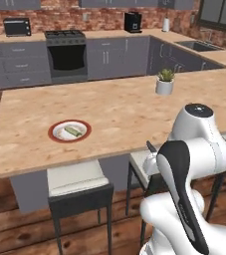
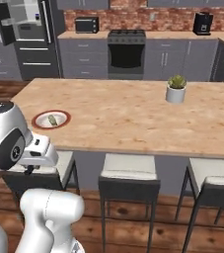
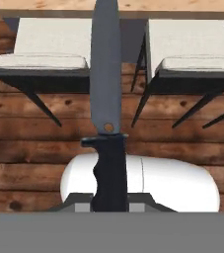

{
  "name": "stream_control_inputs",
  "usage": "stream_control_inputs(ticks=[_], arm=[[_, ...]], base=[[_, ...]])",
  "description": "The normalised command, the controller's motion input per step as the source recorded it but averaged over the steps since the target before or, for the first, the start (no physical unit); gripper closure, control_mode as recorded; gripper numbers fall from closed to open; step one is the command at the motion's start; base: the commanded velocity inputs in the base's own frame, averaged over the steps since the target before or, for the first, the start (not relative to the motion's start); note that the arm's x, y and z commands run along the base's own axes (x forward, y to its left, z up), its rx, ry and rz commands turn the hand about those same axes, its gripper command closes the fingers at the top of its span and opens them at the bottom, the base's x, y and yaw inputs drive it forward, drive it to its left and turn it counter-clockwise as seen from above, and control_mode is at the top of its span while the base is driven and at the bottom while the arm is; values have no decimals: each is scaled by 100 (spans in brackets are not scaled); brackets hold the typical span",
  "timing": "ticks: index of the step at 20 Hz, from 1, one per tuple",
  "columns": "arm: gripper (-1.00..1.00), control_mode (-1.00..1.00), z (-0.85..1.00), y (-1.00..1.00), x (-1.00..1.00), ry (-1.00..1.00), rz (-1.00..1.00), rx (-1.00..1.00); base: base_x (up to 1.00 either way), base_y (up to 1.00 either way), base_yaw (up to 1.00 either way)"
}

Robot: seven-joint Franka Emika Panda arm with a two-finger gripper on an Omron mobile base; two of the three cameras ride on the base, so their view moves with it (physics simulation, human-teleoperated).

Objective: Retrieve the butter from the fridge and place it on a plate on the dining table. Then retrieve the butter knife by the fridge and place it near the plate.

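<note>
The butter knife is all dark; its black handle sits in my gripper, which is shut on it, and its blade points away from the hand over the wooden floor and two stools. The butter, a small pale stick, lies on the red-rimmed plate on the dining table. From the right side, the butter and the plate are at the near left of the dining table. My hand hangs below the table's near edge. The fridge stands at the far left.
White-cushioned stools line the table's near side, right in front of the hand. A potted plant stands on the table's far right part. Behind are a stove, grey cabinets and a coffee machine.
</note>
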Motion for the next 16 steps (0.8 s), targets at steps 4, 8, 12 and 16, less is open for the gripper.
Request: stream_control_inputs(ticks=[4,8,12,16], arm=[[100,100,0,0,0,0,0,0],[100,100,0,0,0,0,0,0],[100,100,0,0,0,0,0,0],[100,100,0,0,0,0,0,0]], base=[[66,-58,-1],[12,26,0],[46,39,0],[48,35,0]])
